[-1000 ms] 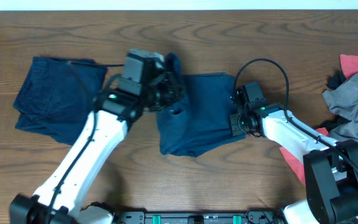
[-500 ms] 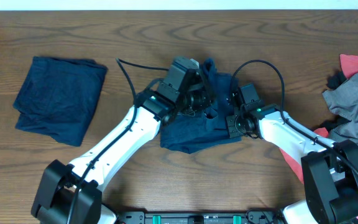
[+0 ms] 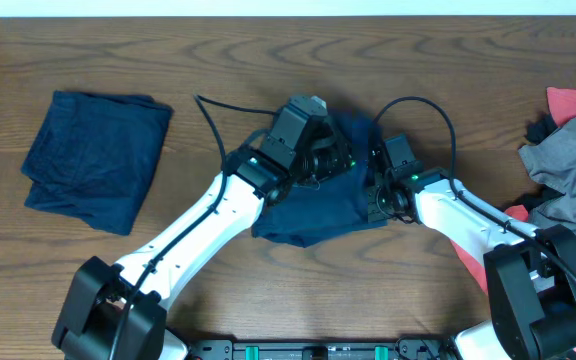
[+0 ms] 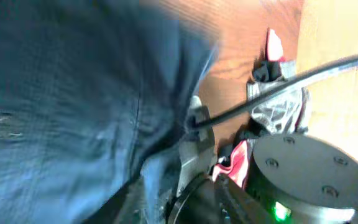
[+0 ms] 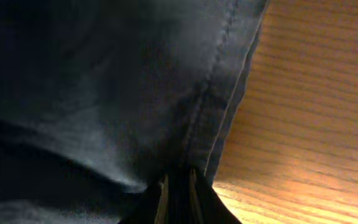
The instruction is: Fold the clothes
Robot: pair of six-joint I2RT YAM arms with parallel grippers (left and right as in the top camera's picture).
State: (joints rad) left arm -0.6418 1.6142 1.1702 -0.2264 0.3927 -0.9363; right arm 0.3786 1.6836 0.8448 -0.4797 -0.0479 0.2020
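Dark navy shorts lie at the table's middle, partly folded over. My left gripper is over their upper right part, opening to release a fold of the navy fabric, which fills the left wrist view; its jaws are mostly hidden by cloth. My right gripper is at the shorts' right edge. In the right wrist view its fingers are starting to open at the seamed hem of the shorts.
A folded navy garment lies at the far left. A heap of grey and coral-red garments sits at the right edge, also showing in the left wrist view. Bare wooden table surrounds them.
My left arm has swung from the left across to the right, carrying the shorts' left part over onto the right part, then lowered slightly. My right gripper has stayed on the right hem.
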